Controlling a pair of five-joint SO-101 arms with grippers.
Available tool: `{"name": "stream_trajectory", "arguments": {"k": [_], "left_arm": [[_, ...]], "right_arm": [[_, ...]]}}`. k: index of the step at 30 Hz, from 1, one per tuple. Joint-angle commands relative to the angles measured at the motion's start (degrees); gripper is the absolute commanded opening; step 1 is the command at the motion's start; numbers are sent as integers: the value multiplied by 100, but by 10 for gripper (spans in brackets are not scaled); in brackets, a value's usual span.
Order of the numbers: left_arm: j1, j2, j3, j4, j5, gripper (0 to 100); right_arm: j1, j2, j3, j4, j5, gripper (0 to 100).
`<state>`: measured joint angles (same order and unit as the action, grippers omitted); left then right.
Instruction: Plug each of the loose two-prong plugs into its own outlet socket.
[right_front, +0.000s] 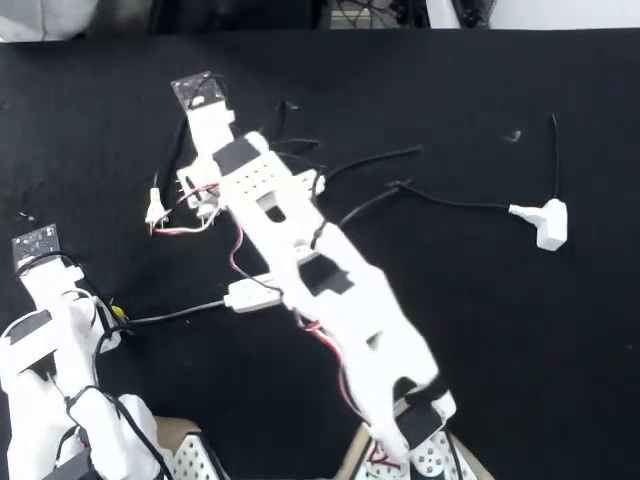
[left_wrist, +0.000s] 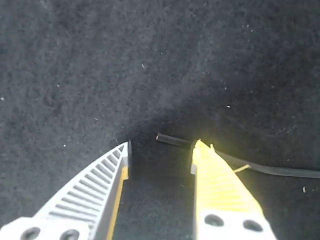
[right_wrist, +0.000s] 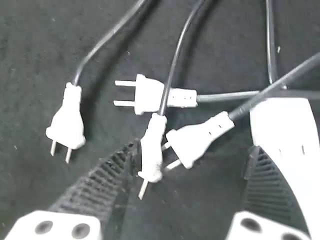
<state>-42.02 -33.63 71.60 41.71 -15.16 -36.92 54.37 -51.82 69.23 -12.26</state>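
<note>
Four white two-prong plugs lay in a loose cluster on the far left part of the table, under the right gripper (right_wrist: 192, 152). The middle plug (right_wrist: 151, 150) had its long axis along the gripper's reach, prongs toward the wrist, just inside one fingertip (right_wrist: 117, 162). Its black lead crossed over the crosswise plug (right_wrist: 142, 94), which lay farther out and square to that reach. The slanted plug (right_wrist: 192, 140) sat at an angle between the two fingers, prongs also toward the wrist. The outer plug (right_wrist: 66, 122) lay apart, outside the fingers, prongs toward the wrist, its lead running away. The right gripper was spread wide and grasped nothing.

The left gripper (left_wrist: 161, 146) was released too, low over the cloth at the near left. The cut end of a black cable (left_wrist: 260, 169) lay between its tips, not pinched. In the high view that cable ran to a white outlet socket (right_front: 250, 295) near the middle, partly under the right arm. A second socket (right_front: 548, 223) lay well apart on the right with its own lead.

A black cloth (right_front: 480, 350) covered the table. Beyond its far edge were pale surfaces and dark cables.
</note>
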Motion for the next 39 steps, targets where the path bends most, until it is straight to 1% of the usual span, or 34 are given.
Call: {"name": "stream_trajectory", "arguments": {"k": [1, 6, 11, 13, 16, 18, 22, 30, 32, 36, 39], "left_arm": [[-127, -9, 66, -158, 44, 198], [-127, -9, 66, -158, 35, 198], [-127, -9, 66, -158, 35, 198], [-127, -9, 66, -158, 35, 198], [-127, -9, 75, -158, 35, 198], [-127, -9, 75, -158, 26, 198], [-127, -9, 75, -158, 26, 198], [-127, -9, 84, -176, 26, 198], [-127, -9, 84, -185, 26, 198], [-127, -9, 92, -185, 26, 198], [-136, -9, 92, -185, 26, 198]], "right_arm": [[-246, 549, -1587, 369, -123, 315], [-440, 1622, -2818, 756, -132, 315], [-527, 2220, -3767, 1275, -141, 313], [-554, 2334, -3987, 1354, -105, 273], [-571, 2457, -4110, 1275, -88, 150], [-571, 2501, -4119, 1266, -70, 112], [-580, 2484, -4136, 1284, 193, 156], [-580, 2211, -4163, 1415, 149, 261], [-615, 2009, -4154, 1415, -97, 278], [-484, 1842, -4101, 1301, -1152, 283], [-237, 2123, -4101, 1108, -1873, 283]]}}
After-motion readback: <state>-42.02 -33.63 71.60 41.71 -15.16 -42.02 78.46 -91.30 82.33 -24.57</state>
